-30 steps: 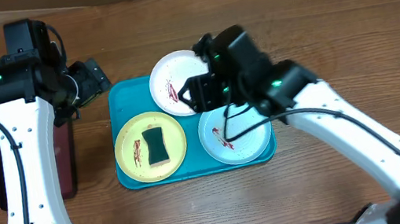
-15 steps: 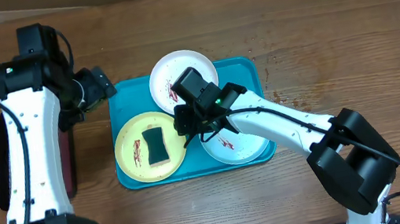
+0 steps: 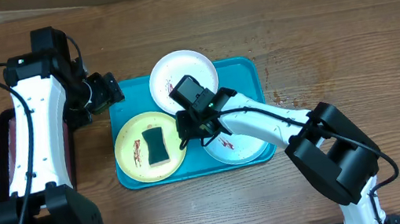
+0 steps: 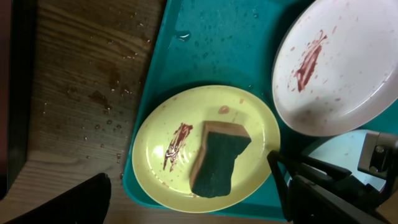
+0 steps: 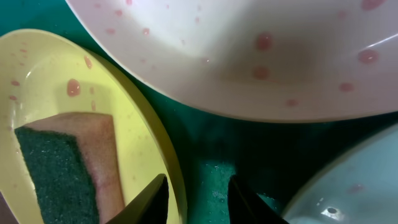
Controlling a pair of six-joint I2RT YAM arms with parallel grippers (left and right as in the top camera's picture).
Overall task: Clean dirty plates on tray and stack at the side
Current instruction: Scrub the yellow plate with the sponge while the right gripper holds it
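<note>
Item: right gripper (image 5: 197, 182), low over the tray (image 5: 211, 146).
- Risk: if you close here, the near finger may skid off the wet rim of the yellow plate (image 5: 56, 81) and tip it. It could also nudge the sponge (image 5: 56, 168) lying in it. The white plate (image 5: 249, 50) overhangs close above, so a careless lift could knock it.
- Jaws: partly open and holding nothing. One finger sits over the yellow plate's inside, the other over bare tray, with the rim between them.
- Neighbours: the mint plate (image 5: 348, 180) lies just to the other side. All three plates are smeared and on the tray.
- Left gripper (image 3: 105, 90): hovers at the tray's far-left corner, near the maroon tray (image 3: 7, 149). It is wide open.
</note>
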